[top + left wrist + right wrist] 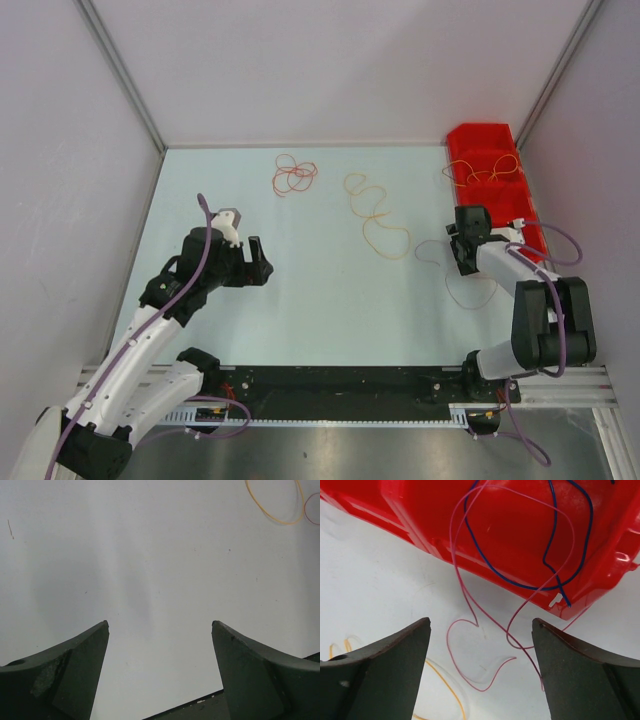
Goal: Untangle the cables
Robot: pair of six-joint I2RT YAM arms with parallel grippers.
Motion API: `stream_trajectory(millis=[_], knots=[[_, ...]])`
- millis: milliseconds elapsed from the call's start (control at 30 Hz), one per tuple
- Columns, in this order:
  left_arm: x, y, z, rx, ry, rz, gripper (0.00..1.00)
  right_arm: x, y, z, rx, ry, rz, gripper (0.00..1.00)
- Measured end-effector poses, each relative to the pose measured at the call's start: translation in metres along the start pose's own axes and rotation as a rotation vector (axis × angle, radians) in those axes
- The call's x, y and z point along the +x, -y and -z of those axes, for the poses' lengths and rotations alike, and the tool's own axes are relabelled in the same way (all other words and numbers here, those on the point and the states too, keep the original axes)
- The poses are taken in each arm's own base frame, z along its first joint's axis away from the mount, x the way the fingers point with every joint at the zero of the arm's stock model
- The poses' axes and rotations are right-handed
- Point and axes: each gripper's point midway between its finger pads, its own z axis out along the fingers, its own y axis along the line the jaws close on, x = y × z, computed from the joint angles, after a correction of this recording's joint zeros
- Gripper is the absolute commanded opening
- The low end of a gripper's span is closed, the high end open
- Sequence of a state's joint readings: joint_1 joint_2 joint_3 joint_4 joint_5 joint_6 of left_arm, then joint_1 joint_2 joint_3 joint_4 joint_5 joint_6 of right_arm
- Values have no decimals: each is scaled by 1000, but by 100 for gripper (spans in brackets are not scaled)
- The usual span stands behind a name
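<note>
A red cable [295, 176] lies in loops at the far middle of the table. An orange-yellow cable [375, 215] curls to its right; one loop of it shows in the left wrist view [280, 511]. A pinkish cable [470, 290] lies by my right gripper [462, 245]. In the right wrist view this pink cable [470, 611] runs on the table between the open fingers and up over the red bin [520, 525], crossed by a dark blue cable [520, 582]. My right gripper [480, 622] is open and empty. My left gripper [262, 258] [160, 625] is open and empty over bare table.
The red bin [495, 180] stands at the far right against the wall, with orange cable loops [482, 168] on it. An orange-yellow strand [445, 685] lies by the right gripper's left finger. Grey walls enclose the table; a black rail [340, 385] runs along the near edge.
</note>
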State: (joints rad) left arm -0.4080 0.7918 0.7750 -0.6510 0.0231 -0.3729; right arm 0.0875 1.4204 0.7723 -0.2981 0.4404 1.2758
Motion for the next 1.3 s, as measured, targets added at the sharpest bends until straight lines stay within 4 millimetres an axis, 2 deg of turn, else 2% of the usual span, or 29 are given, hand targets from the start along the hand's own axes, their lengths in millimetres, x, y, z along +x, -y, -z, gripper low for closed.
stream_trajectory(millis=[200,233,300,333,400,433,467,733,833,900,1133,1233,1300], knots=[[1,2,0,8,-4,-2,89,10,6,-16,34,-10,25,61],[1,2,0,8,-4,-2,89,11,6,-17,35,-11,29,49],[1,2,0,9,-4,-3,89,11,4,-19,36,-11,37,36],[1,2,0,10,-4,-3,89,11,2,-20,35,-12,36,25],[1,2,0,10,-4,-3,89,10,-2,-21,32,-12,38,13],[1,2,0,10,-4,-3,89,9,-4,-22,30,-11,33,3],[1,2,0,10,-4,-3,89,9,-5,-22,29,-11,30,0],[1,2,0,10,-4,-3,89,4,-8,-24,23,-20,10,0],[1,2,0,10,-3,-3,89,2,-13,-19,0,-33,9,0],[1,2,0,9,-3,-3,89,-3,-23,-8,-43,-37,0,0],[1,2,0,7,-2,-3,89,-56,-64,48,-248,16,-76,0],[0,1,0,2,1,-3,89,-82,-69,66,-302,47,-109,0],[0,0,0,0,2,-3,89,-97,-65,69,-309,69,-129,0]])
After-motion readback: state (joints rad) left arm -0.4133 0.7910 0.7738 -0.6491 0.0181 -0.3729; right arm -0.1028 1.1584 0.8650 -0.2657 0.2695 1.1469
